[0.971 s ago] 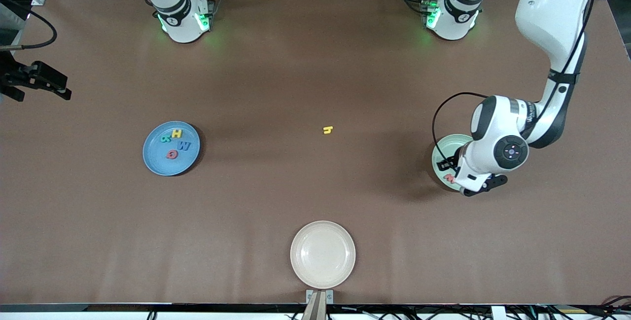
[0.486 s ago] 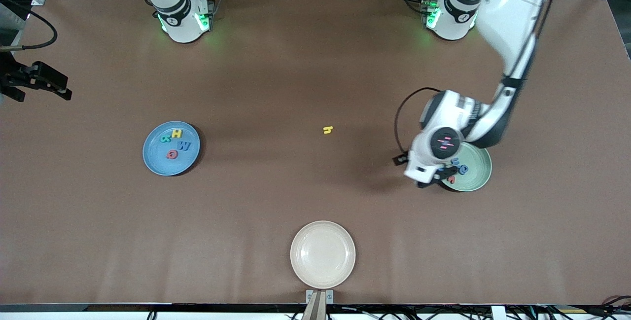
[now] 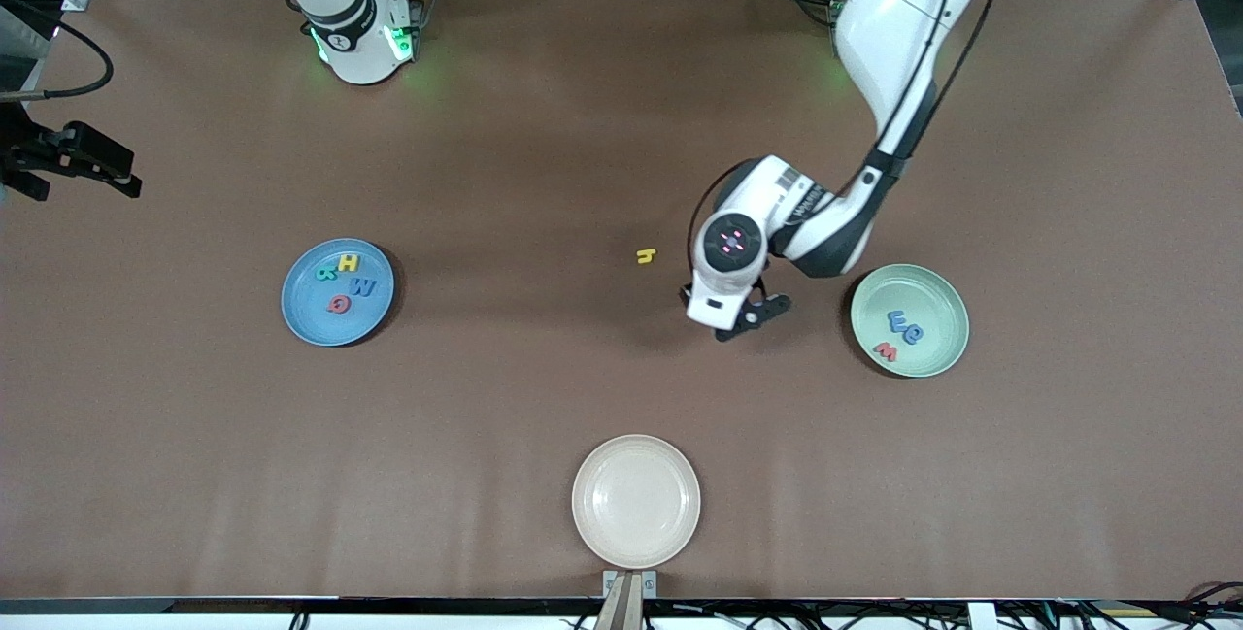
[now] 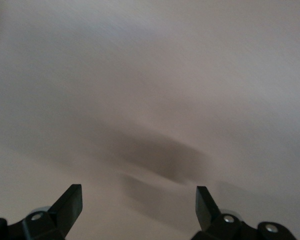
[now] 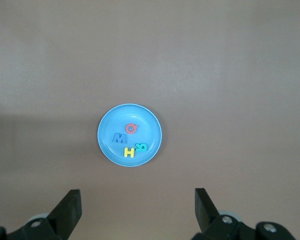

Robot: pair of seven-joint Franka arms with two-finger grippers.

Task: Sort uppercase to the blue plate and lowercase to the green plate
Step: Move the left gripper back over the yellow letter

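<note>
Yellow h (image 3: 646, 255) lies alone mid-table, well apart from the green plate (image 3: 942, 354) and blue plate (image 3: 301, 319). Left gripper (image 4: 138, 201) is wide open and empty over bare table near it; right gripper (image 5: 137, 202), also open and empty, waits high above the blue plate. The h looks light, soft and flat, likely best pinched across its stem.

Blue plate (image 3: 301, 315) (green plate (image 3: 937, 295) pale mint)

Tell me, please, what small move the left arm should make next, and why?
Probably carry the left gripper, open and empty over bare table, across to the yellow h and lower onto it. That h is the only letter not on a plate: four capitals sit on the blue plate, three lowercase letters on the green plate. The right gripper waits, open, high above the blue plate.
</note>
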